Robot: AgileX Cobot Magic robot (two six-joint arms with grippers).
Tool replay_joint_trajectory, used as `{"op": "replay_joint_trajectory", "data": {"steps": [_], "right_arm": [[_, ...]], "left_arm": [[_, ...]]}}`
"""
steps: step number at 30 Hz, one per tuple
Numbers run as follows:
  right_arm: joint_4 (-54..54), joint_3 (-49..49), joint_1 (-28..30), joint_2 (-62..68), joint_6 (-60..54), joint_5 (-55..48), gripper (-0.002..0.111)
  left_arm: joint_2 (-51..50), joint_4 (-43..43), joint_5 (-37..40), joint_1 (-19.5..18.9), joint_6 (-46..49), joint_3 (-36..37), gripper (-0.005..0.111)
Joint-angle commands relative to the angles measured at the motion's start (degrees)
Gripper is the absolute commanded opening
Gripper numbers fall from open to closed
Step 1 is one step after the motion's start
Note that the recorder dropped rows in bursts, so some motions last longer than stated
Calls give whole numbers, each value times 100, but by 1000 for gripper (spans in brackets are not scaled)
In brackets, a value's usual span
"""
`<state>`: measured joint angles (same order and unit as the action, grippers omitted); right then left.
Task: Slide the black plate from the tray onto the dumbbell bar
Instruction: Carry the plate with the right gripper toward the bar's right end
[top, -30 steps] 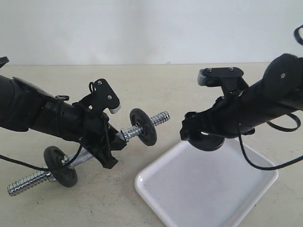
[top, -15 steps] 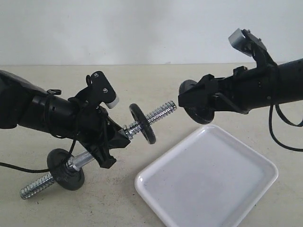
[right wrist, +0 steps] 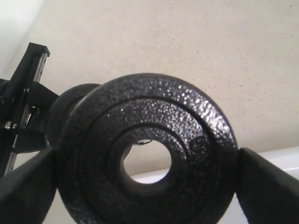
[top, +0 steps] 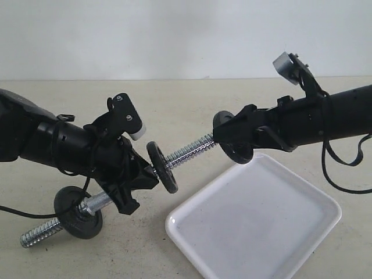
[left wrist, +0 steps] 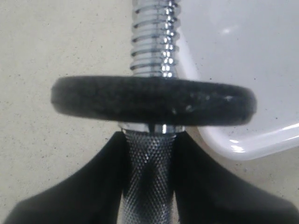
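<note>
beige tabletop (top: 192, 104), white wall (top: 174, 35). exterior: the left end effector (top: 138, 181) clamps the dumbbell bar (top: 189, 150) mid-handle; the right end effector (top: 234, 137) grips the black plate (top: 239, 156) at the bar's threaded tip, near the far corner of the tray (top: 180, 229). left wrist: fingers (left wrist: 93, 186) pinch the knurled grip. right wrist: pebbled glossy plate, raised ring round its hole.

The black plate (right wrist: 154, 107) sits clamped edgewise in the right pincer (right wrist: 147, 186); a second disc (right wrist: 67, 105) shows behind it.
</note>
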<state>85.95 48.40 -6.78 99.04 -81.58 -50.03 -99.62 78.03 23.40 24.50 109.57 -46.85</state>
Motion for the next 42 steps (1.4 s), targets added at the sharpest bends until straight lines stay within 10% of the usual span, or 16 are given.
{"op": "replay_joint_trajectory", "data": {"steps": [1,42], "right_arm": [[511,28,207,118,-279,-653,0],[677,719,450,1379,-277,-1993,0]], "left_arm": [[281,316,361,9,-71,-128,4],[281,316,341,9,-71,-128,4]]}}
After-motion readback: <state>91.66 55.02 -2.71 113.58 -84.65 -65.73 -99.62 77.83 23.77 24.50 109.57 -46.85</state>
